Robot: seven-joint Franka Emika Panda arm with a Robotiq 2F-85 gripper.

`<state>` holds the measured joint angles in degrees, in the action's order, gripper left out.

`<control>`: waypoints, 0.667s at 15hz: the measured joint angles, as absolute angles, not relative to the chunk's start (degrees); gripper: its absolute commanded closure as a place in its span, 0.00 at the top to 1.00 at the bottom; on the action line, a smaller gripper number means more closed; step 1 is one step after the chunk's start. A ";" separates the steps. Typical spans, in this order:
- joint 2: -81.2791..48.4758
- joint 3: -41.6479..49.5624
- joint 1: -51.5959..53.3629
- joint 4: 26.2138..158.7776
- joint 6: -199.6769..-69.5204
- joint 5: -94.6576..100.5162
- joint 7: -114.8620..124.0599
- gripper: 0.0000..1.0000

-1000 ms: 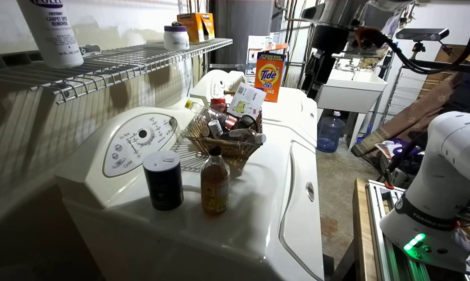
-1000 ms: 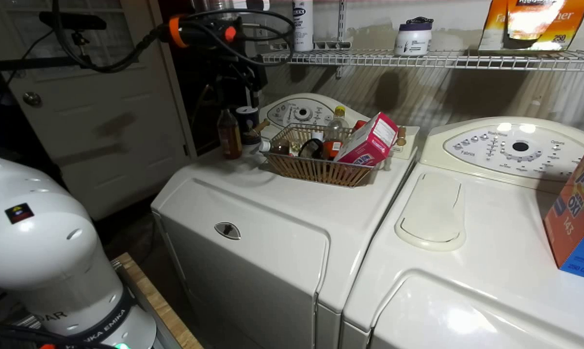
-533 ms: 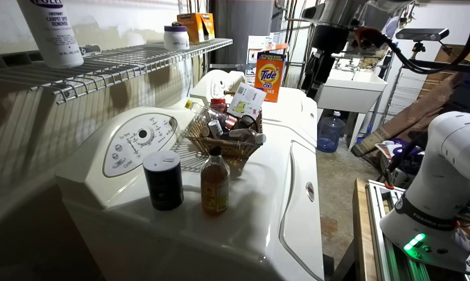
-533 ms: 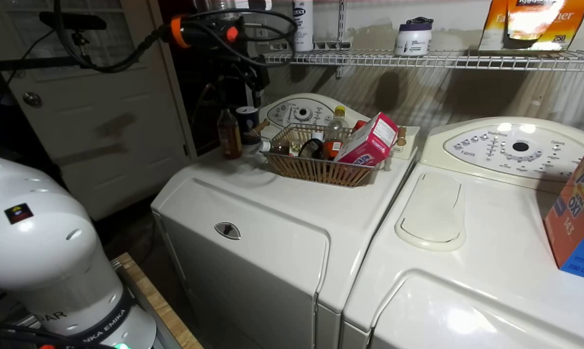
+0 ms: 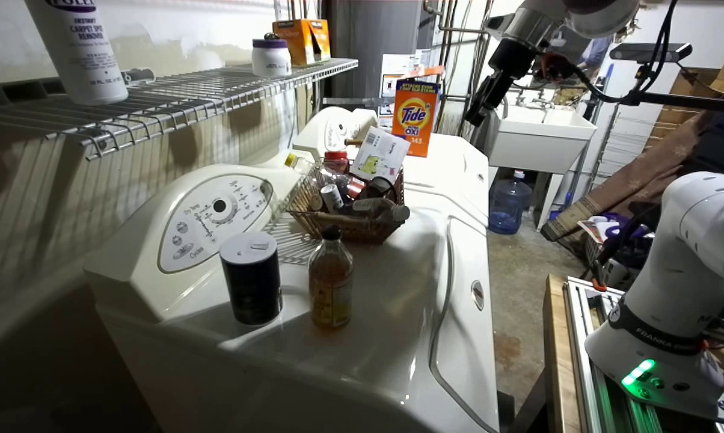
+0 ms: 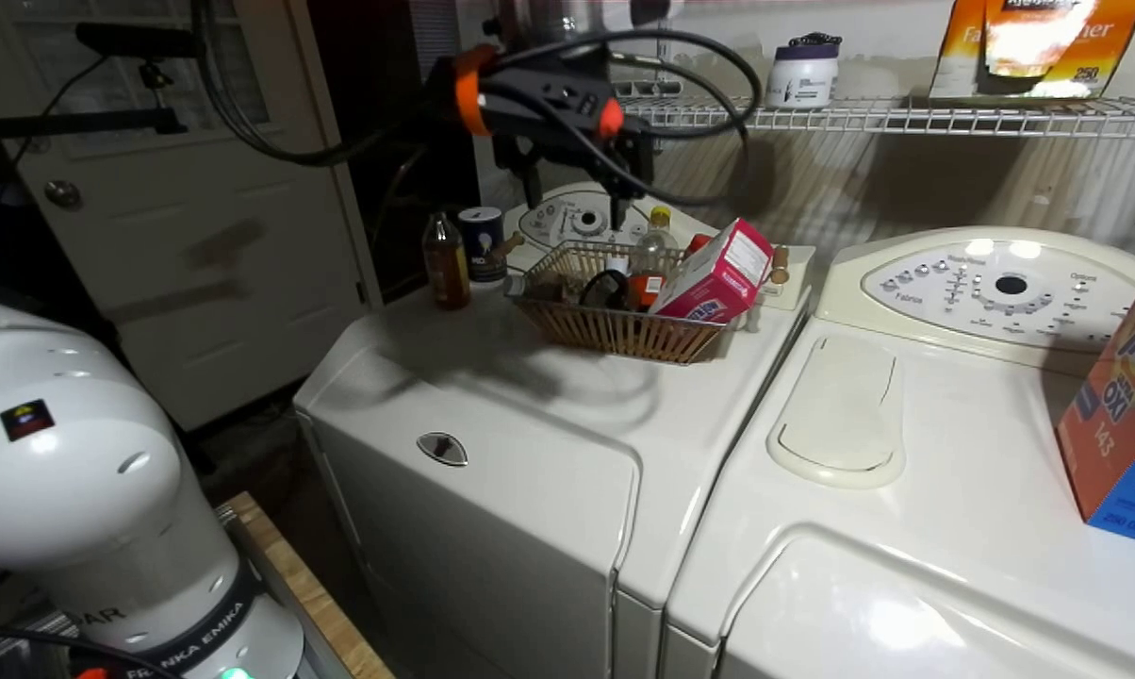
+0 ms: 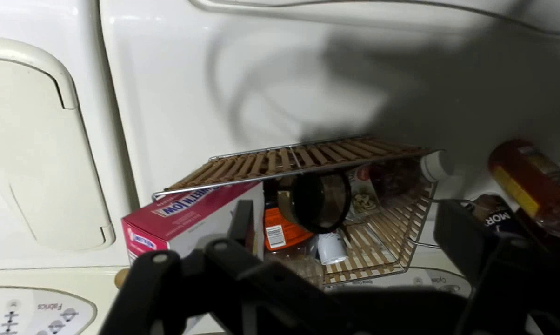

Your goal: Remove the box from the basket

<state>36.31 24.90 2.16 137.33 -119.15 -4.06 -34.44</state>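
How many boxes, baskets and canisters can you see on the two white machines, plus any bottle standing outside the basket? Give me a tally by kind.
Baskets: 1, the brown basket
Boxes: 2, the pink-and-white box tilted in it and the orange Tide box
Canisters: 1, the dark canister
Bottles outside the basket: 1, the amber bottle
Total: 5
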 measured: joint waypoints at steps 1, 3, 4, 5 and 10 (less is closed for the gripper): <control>35.30 27.51 2.23 136.76 -118.78 -5.47 -36.96 1.00; 32.33 31.76 2.34 134.83 -117.10 -8.96 -41.49 1.00; 30.51 33.49 2.39 133.43 -116.15 -10.93 -43.74 1.00; 28.63 34.91 2.41 131.87 -115.48 -12.85 -45.90 1.00; 20.87 38.94 2.38 125.21 -115.01 -21.35 -49.83 1.00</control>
<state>20.87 38.94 2.38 125.21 -115.01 -21.35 -49.83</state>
